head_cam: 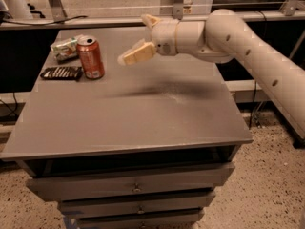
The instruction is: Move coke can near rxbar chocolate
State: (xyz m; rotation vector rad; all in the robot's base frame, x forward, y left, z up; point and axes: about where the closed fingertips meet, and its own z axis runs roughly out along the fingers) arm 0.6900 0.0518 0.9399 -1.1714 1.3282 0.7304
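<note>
The coke can [90, 57], red-orange with a silver top, stands upright at the back left of the grey table [143, 113]. The rxbar chocolate [61, 73], a flat dark wrapper, lies just left of the can, almost touching its base. My gripper [141, 36] is open and empty. It hovers above the table to the right of the can, well apart from it, with one finger [137, 54] pointing down-left and the other finger [148, 20] pointing up.
A white-and-green snack packet [65, 48] lies behind the can at the table's back left corner. The table has drawers [137, 186] below its front edge. A rail and glass run behind the table.
</note>
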